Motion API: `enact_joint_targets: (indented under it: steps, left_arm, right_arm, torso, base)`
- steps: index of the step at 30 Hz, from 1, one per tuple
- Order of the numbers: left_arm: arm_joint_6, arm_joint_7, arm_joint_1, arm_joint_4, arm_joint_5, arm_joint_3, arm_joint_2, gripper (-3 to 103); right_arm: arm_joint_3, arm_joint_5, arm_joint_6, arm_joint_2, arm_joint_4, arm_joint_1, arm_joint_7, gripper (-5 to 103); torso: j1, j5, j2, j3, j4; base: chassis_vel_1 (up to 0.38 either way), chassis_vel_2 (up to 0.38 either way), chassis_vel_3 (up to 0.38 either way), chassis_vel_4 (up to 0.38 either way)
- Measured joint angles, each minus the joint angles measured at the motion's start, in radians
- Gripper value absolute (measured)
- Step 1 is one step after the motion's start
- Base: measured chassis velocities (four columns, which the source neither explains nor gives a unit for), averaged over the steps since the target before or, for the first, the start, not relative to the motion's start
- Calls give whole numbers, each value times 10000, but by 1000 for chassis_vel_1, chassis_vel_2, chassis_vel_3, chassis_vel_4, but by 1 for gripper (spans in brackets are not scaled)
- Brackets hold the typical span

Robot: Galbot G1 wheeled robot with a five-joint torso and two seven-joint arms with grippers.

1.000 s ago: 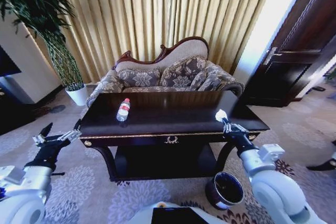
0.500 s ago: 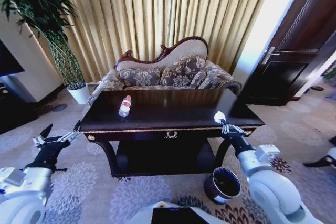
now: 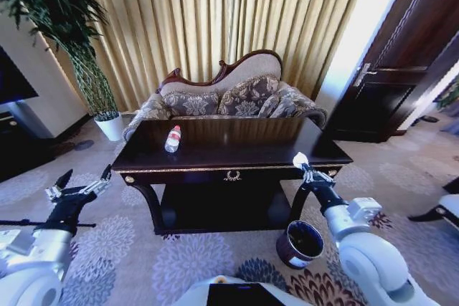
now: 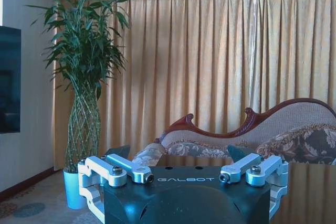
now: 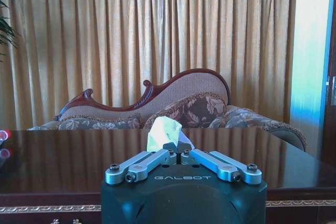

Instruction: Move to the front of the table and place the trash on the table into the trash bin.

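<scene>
The right gripper (image 3: 304,168) has its fingers pinched together on a crumpled white tissue (image 3: 300,158), which sticks up pale above the fingertips; in the right wrist view the same gripper (image 5: 177,148) shows its two fingers meeting at the middle with the tissue (image 5: 163,132) caught between them. In the head view it sits at about four o'clock, just off the front right corner of the table (image 3: 237,150), held level with the gold-trimmed edge. The left gripper (image 3: 84,180) is at about eight o'clock, right beside the table's left end and out over the patterned carpet (image 3: 179,263); its fingers are spread wide and hold nothing, and the left wrist view shows the gripper (image 4: 182,157) with the dark finger pads far apart on either side. A clear plastic bottle (image 3: 172,139) with a red label lies on its side on the table top toward the back left, near eleven o'clock from the table's middle. The trash bin (image 3: 299,244), round and dark, stands on the carpet at about five o'clock, beside the table's front right leg and below the right arm. Behind the table, at twelve o'clock, is a carved-back sofa (image 3: 229,98) before gold curtains (image 3: 229,19), with a potted plant (image 3: 79,48) at ten o'clock.
</scene>
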Motion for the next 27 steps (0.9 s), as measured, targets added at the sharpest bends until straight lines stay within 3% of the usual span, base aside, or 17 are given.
enact_joint_targets:
  steps: [10,21,27]
  left_arm:
    - [-142,101,56,0,67,10,-116,100]
    - [-225,113,83,0,70,-24,-216,100]
    - [-312,133,122,0,70,-25,-298,100]
  right_arm:
    - [-330,-291,150,142,-686,231,-266,0]
    - [-1176,-512,110,155,-4205,1355,-276,0]
    - [-1487,-1020,439,146,-6357,2085,-319,0]
  torso:
    - [-1,-2,1,-1,-2]
    - [1,1,0,1,0]
    - [3,3,-1,1,0]
  base:
    - [37,-30,-34,29]
    - [0,0,0,0]
    - [0,0,0,0]
